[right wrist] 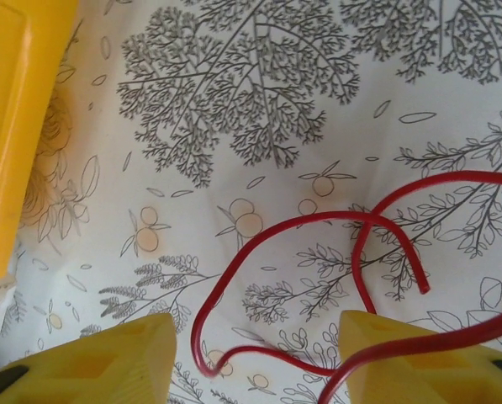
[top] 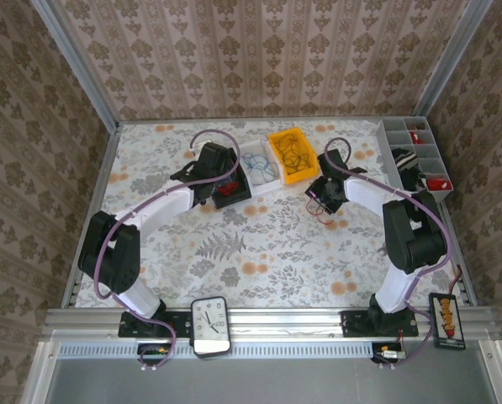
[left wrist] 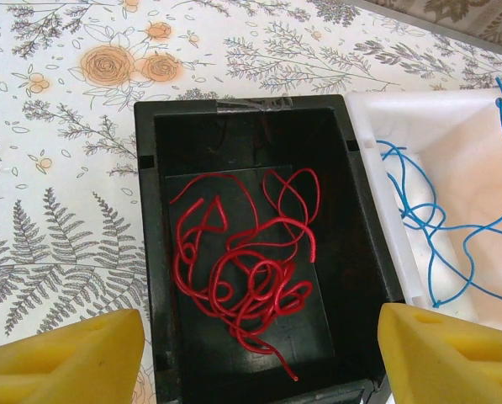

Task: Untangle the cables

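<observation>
Left wrist view: the left gripper [left wrist: 259,353] hangs with its jaws spread wide and nothing between them. Its yellow pads [left wrist: 66,353] sit at the two lower corners of the frame and are cut off by the bottom edge. Directly below it is a black bin [left wrist: 145,252] holding the red tangle [left wrist: 251,269], a cable piled in loose overlapping loops on the bin floor. Just beside it on the right stands a white bin [left wrist: 385,236] with a blue cable [left wrist: 435,219] inside, part of it running out of frame.

In the top external view the left arm [top: 150,215] bends out to the left at its elbow and sweeps forward and right to those bins. The right arm [top: 385,198] folds at the right and reaches left, ending near a yellow bin [top: 288,151].

In the right wrist view the right gripper [right wrist: 255,345] is low over the flowered bench [right wrist: 234,101], jaws apart with nothing pinched between them. A loose red cable [right wrist: 318,220] curls on the bench between the fingers and crosses the right-hand pad [right wrist: 419,383]. It seems to lie over that pad, though contact is hard to judge. Its far end leaves the frame at the right.
</observation>
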Robot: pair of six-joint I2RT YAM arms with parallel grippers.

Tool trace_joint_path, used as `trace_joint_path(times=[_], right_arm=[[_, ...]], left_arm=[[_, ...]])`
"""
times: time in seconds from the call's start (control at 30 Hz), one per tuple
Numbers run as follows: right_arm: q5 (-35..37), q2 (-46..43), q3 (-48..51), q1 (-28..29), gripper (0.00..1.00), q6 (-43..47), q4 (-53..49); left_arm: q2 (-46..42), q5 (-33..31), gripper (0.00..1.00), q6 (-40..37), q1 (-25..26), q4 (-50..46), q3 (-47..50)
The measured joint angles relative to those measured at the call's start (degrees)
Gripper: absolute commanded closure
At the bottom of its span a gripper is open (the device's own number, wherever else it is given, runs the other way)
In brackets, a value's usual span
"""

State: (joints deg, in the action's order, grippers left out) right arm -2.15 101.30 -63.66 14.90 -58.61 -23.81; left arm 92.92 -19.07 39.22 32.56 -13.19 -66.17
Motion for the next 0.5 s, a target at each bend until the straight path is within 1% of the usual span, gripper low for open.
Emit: trace_joint_path(times=[0.1,0.17,0.23,0.27,0.37,0.47,0.5], right_arm=[[0.0,1.0,0.0,0.0,0.5,-0.1,0.1],[0.0,1.9,0.0,0.0,0.55,-0.1,0.1],[0.0,2.5,0.0,0.0,0.64,0.0,0.2],[0.0,2.7,0.0,0.0,0.72,0.0,0.2],[0.1,2.8,0.0,0.0,0.9,0.8,0.4],[0.4,2.8,0.0,0.0,1.0,1.9,0.3],[0.5,2.7,0.0,0.0,1.0,2.6,0.3]], left_arm=[[0.0,0.0,0.26,-0.2,0.0,0.0,0.0],[0.0,0.0,0.26,-0.2,0.0,0.0,0.0],[0.0,0.0,0.26,-0.2,0.0,0.0,0.0],[0.0,0.0,0.26,-0.2,0.0,0.0,0.0],[0.0,0.0,0.26,-0.2,0.0,0.0,0.2],[0.0,-0.3,0.27,-0.2,0.0,0.0,0.5],[0.0,-0.5,0.27,-0.2,0.0,-0.1,0.7]])
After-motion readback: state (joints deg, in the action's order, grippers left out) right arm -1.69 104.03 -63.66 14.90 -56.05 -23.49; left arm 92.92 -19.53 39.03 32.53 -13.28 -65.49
